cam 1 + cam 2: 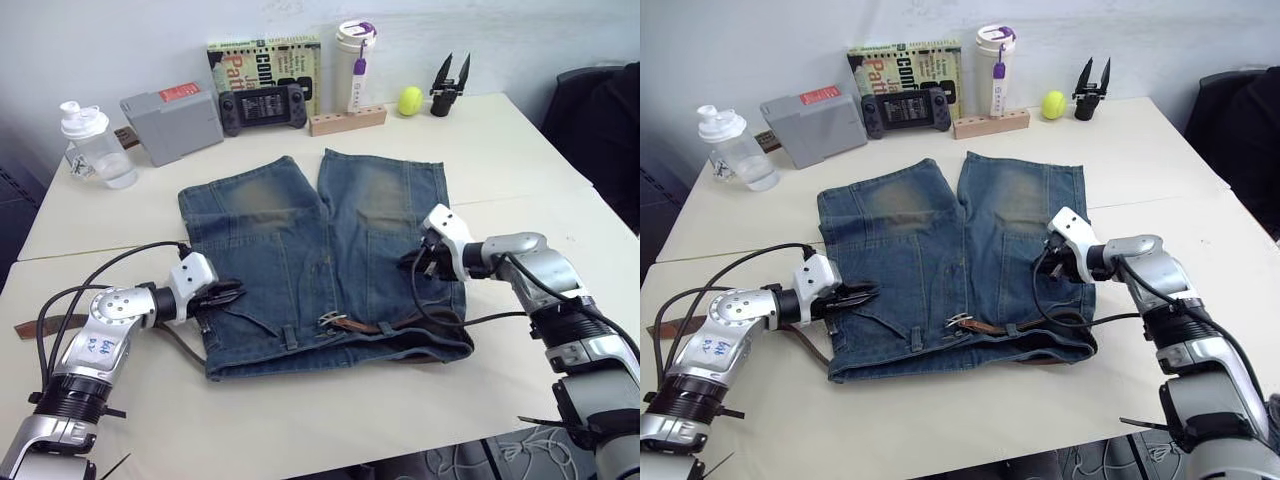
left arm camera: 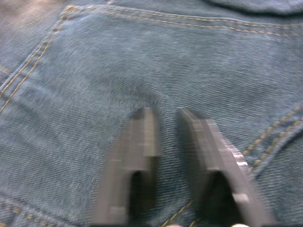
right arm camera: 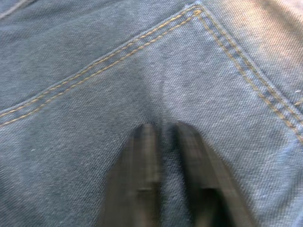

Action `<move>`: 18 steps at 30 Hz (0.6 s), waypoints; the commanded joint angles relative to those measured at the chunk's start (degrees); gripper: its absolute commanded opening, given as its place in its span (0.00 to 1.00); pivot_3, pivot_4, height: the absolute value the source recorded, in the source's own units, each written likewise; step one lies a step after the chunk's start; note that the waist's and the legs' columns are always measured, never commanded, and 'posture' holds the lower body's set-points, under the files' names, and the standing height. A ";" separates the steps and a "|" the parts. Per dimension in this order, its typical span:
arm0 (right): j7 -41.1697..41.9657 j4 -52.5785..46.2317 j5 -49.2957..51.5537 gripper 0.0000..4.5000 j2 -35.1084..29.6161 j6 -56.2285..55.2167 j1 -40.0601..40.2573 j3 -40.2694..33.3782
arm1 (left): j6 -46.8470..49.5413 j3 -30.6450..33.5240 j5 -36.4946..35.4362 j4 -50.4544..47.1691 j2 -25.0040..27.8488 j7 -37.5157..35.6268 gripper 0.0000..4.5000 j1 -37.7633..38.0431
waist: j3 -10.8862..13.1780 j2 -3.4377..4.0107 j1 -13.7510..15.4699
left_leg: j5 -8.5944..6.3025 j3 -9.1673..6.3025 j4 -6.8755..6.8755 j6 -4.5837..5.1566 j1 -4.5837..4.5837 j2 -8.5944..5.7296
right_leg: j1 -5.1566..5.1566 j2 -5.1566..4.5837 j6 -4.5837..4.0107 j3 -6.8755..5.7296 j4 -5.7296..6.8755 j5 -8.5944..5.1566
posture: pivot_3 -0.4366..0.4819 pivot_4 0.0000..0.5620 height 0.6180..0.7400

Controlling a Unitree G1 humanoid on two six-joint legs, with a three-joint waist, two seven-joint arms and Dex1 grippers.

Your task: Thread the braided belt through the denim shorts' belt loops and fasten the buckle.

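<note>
Left gripper: fingers nearly closed with a narrow gap, holding nothing, tips pressing on the left front pocket of the denim shorts; right gripper: fingers almost together, empty, tips on the right front pocket. Shorts: flat at the middle of the counter, waistband toward the near edge; braided belt threaded through the right-hand belt loops, buckle mid-waistband, free tail off the shorts' left side. Handling advice: pin the denim with one gripper, feed the tail loop by loop, keep the strap untwisted.
</note>
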 commanded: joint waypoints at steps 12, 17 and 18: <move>-17.67 25.74 -9.95 0.00 9.87 -16.21 -9.66 -3.94 | -12.04 -6.22 19.06 37.52 -7.62 14.02 0.02 -19.22 | -0.53 0.13 0.08 | 0.14 -0.54 0.01 0.23 0.73 -0.13 | 0.63 -0.63 0.02 -0.02 0.33 0.01 | 0.48 0.27 0.84; -18.00 26.41 -9.77 0.00 10.33 -17.66 -10.34 -5.21 | -13.62 -4.80 17.20 37.38 -8.36 11.42 0.02 -19.22 | -0.53 0.14 0.02 | 0.15 -0.59 0.01 0.26 0.65 -0.12 | 0.62 -0.69 0.02 -0.05 0.35 0.01 | 0.48 0.27 0.84; -18.17 25.92 -9.42 0.00 10.43 -17.84 -10.34 -5.73 | -12.86 -4.11 16.13 35.79 -8.40 10.58 0.02 -18.45 | -0.53 0.15 -0.01 | 0.15 -0.61 0.02 0.26 0.65 -0.12 | 0.61 -0.70 0.02 -0.04 0.34 0.02 | 0.48 0.27 0.84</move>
